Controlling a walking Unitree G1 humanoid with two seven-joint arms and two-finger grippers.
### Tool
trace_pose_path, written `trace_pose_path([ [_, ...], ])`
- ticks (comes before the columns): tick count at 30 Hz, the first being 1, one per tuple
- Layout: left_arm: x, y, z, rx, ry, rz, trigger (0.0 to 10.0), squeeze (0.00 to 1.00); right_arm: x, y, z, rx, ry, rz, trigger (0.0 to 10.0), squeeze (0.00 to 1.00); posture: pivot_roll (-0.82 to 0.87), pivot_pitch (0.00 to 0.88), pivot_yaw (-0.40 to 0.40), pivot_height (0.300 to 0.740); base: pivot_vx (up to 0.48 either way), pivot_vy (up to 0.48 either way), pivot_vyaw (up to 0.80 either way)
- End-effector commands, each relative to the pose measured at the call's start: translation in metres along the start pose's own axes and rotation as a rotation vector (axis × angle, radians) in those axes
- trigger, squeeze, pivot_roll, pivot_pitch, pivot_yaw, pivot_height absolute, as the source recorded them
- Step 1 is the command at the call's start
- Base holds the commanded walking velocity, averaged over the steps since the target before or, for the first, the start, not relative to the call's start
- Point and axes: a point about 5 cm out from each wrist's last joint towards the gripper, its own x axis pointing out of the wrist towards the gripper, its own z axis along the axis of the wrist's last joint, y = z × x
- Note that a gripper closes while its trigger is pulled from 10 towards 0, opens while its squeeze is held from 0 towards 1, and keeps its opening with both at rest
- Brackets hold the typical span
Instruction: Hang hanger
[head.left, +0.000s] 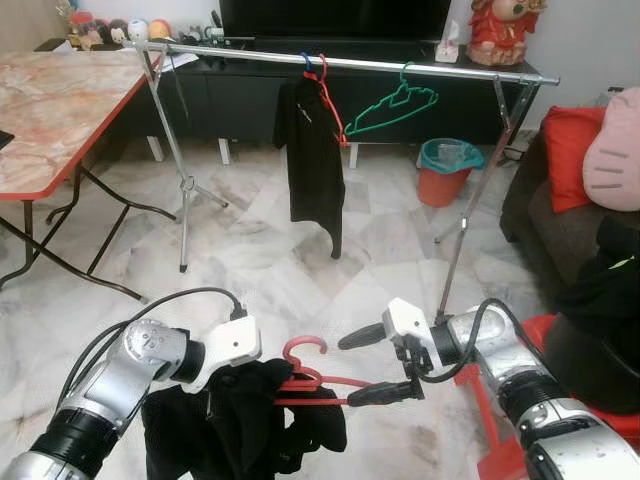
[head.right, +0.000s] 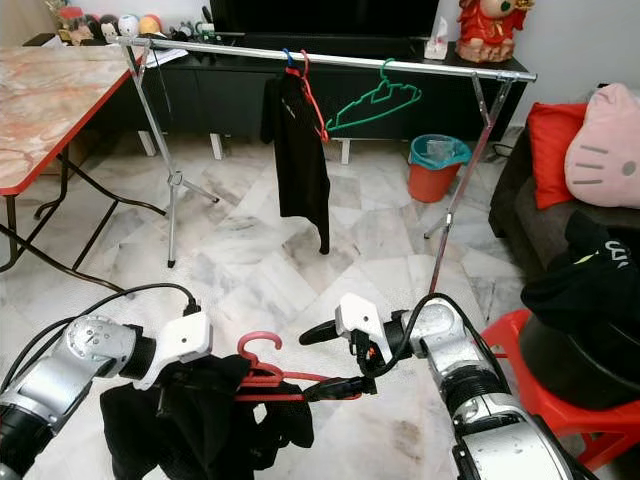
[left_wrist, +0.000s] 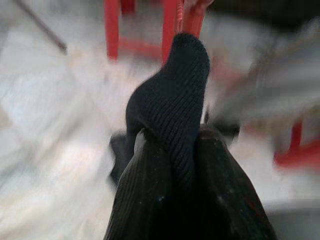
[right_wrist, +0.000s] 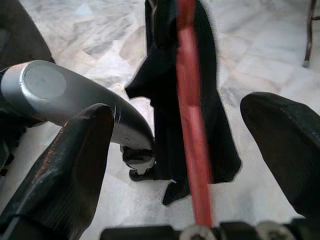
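Observation:
A red hanger (head.left: 305, 372) carrying a black garment (head.left: 240, 420) is held low in front of me, above the marble floor. My left gripper (head.left: 240, 378) is buried in the garment's cloth and shut on it; the left wrist view has black knit fabric (left_wrist: 172, 125) bunched between the fingers. My right gripper (head.left: 372, 365) is open, and the hanger's red arm (right_wrist: 192, 150) runs between its two spread fingers without being clamped. Across the room, a silver clothes rail (head.left: 350, 62) holds a black shirt (head.left: 312, 150) on a red hanger and a bare green hanger (head.left: 395, 105).
A marble-topped folding table (head.left: 60, 100) stands on the left. An orange bin (head.left: 445, 170) sits behind the rail's right legs. At the right, a red stool (head.left: 495, 420) with a black tub of dark clothes stands before a dark sofa with red and pink cushions (head.left: 590, 150).

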Motion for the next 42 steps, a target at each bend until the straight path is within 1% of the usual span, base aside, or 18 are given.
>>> trace_pose_path([
  [1, -0.005, 0.009, 0.026, 0.037, -0.128, 0.024, 10.0, 0.0, -0.001, -0.001, 0.005, -0.021, -0.004, 0.006, 10.0, 0.0, 0.04, 0.0, -0.019, 0.74, 0.0, 0.0, 0.0],
  [3, -0.001, 0.006, 0.029, 0.027, -0.176, 0.017, 10.0, 0.0, -0.003, -0.002, 0.007, -0.026, -0.003, 0.007, 10.0, 0.0, 0.04, 0.0, -0.019, 0.74, 0.0, 0.0, 0.0],
  [4, 0.0, 0.006, 0.029, 0.025, -0.181, 0.016, 10.0, 0.0, -0.004, -0.002, 0.007, -0.027, -0.004, 0.01, 10.0, 0.0, 0.04, 0.0, -0.019, 0.74, 0.0, 0.0, 0.0],
  [5, 0.0, 0.006, 0.029, 0.025, -0.181, 0.016, 10.0, 0.0, -0.004, -0.002, 0.007, -0.027, -0.004, 0.01, 10.0, 0.0, 0.04, 0.0, -0.019, 0.74, 0.0, 0.0, 0.0],
  [8, 0.008, 0.001, 0.027, 0.024, -0.175, 0.009, 10.0, 0.0, -0.007, 0.0, 0.009, -0.04, 0.0, 0.038, 10.0, 0.0, 0.02, 0.0, -0.018, 0.74, 0.0, 0.0, 0.0],
  [11, 0.012, -0.001, 0.028, 0.027, -0.172, -0.005, 10.0, 0.0, -0.01, 0.0, 0.01, -0.049, 0.014, 0.043, 10.0, 0.0, 0.02, 0.0, -0.018, 0.74, 0.0, 0.0, 0.0],
  [17, 0.013, 0.001, 0.024, 0.043, -0.132, 0.005, 10.0, 0.0, -0.016, -0.001, 0.014, -0.073, 0.038, 0.047, 10.0, 0.0, 0.01, 0.0, -0.019, 0.74, 0.0, 0.0, 0.0],
  [21, 0.014, 0.001, 0.022, 0.047, -0.117, 0.013, 10.0, 0.0, -0.02, -0.002, 0.014, -0.095, 0.084, 0.033, 10.0, 0.0, 0.01, 0.0, -0.021, 0.74, 0.0, 0.0, 0.0],
  [22, 0.014, 0.001, 0.021, 0.049, -0.113, 0.017, 10.0, 0.0, -0.022, -0.003, 0.013, -0.104, 0.104, 0.008, 10.0, 0.0, 0.01, 0.0, -0.022, 0.74, 0.0, 0.0, 0.0],
  [27, 0.014, 0.002, 0.02, 0.053, -0.105, 0.025, 10.0, 0.0, -0.023, -0.004, 0.012, -0.112, 0.126, -0.01, 10.0, 0.0, 0.01, 0.0, -0.024, 0.74, 0.0, 0.0, 0.0],
  [28, 0.013, 0.002, 0.02, 0.056, -0.103, 0.028, 10.0, 0.0, -0.023, -0.004, 0.01, -0.12, 0.158, -0.01, 10.0, 0.0, 0.01, 0.0, -0.025, 0.74, 0.0, 0.0, 0.0],
  [30, 0.013, 0.002, 0.02, 0.058, -0.101, 0.03, 10.0, 0.0, -0.022, -0.004, 0.008, -0.13, 0.173, -0.01, 10.0, 0.0, 0.01, 0.0, -0.025, 0.74, 0.0, 0.0, 0.0],
  [33, 0.012, 0.003, 0.021, 0.062, -0.1, 0.033, 10.0, 0.0, -0.018, -0.005, 0.008, -0.127, 0.163, -0.028, 10.0, 0.0, 0.01, 0.0, -0.025, 0.74, 0.0, 0.0, 0.0],
  [34, 0.012, 0.004, 0.021, 0.064, -0.099, 0.036, 10.0, 0.0, -0.017, -0.005, 0.008, -0.124, 0.16, -0.025, 8.4, 0.0, 0.01, 0.0, -0.025, 0.74, 0.0, 0.0, 0.0],
  [36, 0.012, 0.004, 0.021, 0.064, -0.099, 0.036, 10.0, 0.0, -0.017, -0.005, 0.008, -0.122, 0.158, -0.022, 8.4, 0.0, 0.01, 0.0, -0.025, 0.74, 0.0, 0.0, 0.0],
  [37, 0.012, 0.004, 0.021, 0.065, -0.099, 0.037, 10.0, 0.0, -0.016, -0.004, 0.007, -0.122, 0.158, -0.02, 2.5, 0.0, 0.02, 0.0, -0.027, 0.74, 0.0, 0.0, 0.0],
  [38, 0.012, 0.004, 0.021, 0.065, -0.1, 0.037, 10.0, 0.0, -0.015, -0.005, 0.007, -0.123, 0.158, -0.022, 0.0, 0.0, 0.02, 0.0, -0.027, 0.74, 0.0, 0.0, 0.0],
  [42, 0.012, 0.004, 0.021, 0.065, -0.1, 0.037, 10.0, 0.0, -0.015, -0.007, 0.008, -0.126, 0.157, -0.046, 0.0, 0.0, 0.02, 0.0, -0.027, 0.74, 0.0, 0.0, 0.0],
])
